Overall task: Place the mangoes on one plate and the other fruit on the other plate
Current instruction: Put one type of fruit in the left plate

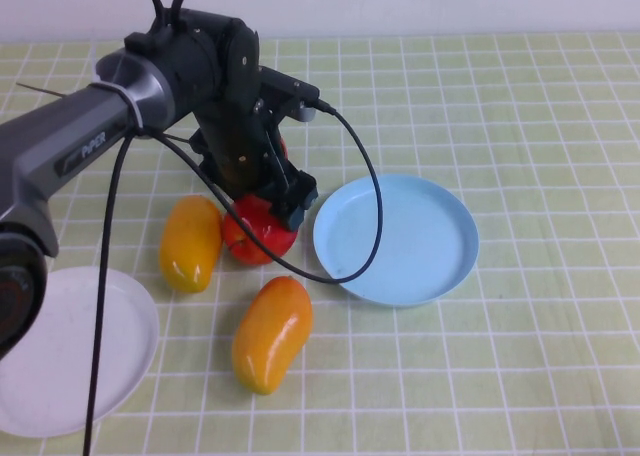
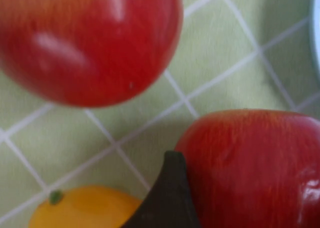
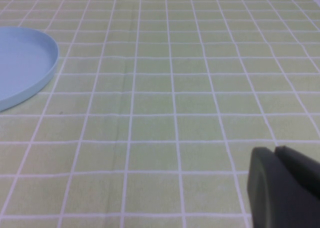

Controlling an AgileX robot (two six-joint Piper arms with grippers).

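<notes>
Two mangoes lie on the checked cloth, one (image 1: 190, 242) left of the apples and one (image 1: 271, 332) nearer the front. My left gripper (image 1: 262, 208) is down over a red apple (image 1: 256, 236) (image 2: 255, 168); a dark finger (image 2: 167, 198) lies against its side. The apple sits between the jaws, close beside the light blue plate (image 1: 420, 246). The second apple (image 2: 90, 43) lies just behind it, mostly hidden by the arm in the high view. The white plate (image 1: 60, 356) is at the front left, bare. My right gripper (image 3: 276, 150) is shut and empty, low over the cloth, out of the high view.
The left arm's black cable (image 1: 372, 216) loops over the blue plate's near-left rim. The blue plate (image 3: 20, 68) holds nothing. One mango's stem end (image 2: 85, 208) shows close to the left gripper's finger. Green checked cloth covers the table.
</notes>
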